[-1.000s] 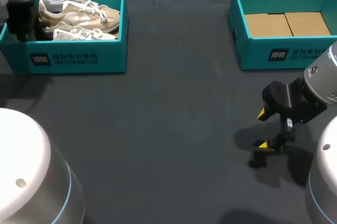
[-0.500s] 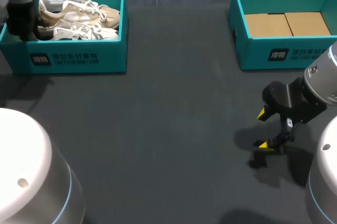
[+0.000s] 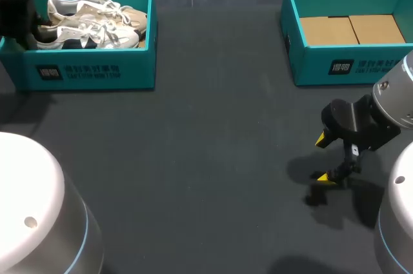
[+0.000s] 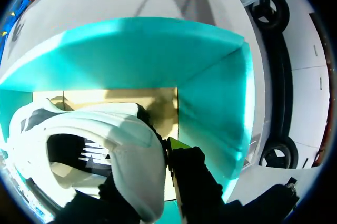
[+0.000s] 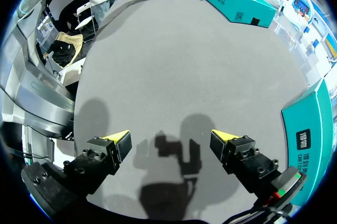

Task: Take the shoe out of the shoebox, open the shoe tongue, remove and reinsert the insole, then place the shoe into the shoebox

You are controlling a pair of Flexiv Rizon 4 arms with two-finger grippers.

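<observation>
Presently we grip the white sneaker (image 3: 87, 34) in the teal shoebox (image 3: 90, 71) with the left hand (image 4: 167, 150); the right hand (image 3: 324, 158) hangs open.

**Dark table, two teal boxes**

The table (image 3: 213, 145) is a flat, matte, dark grey surface that fills the head view. Two things rest directly on it, both near the far edge and well apart from each other. At about ten o'clock stands an open teal shoebox (image 3: 90, 71), its long front wall facing the near side and carrying a dark square mark and dark print. At about two o'clock stands a second box (image 3: 335, 64) of the same teal, also open on top, with a brown cardboard floor and the same kind of print on its front wall. A soft dark shadow (image 3: 322, 196) lies on the surface at about four o'clock.
</observation>
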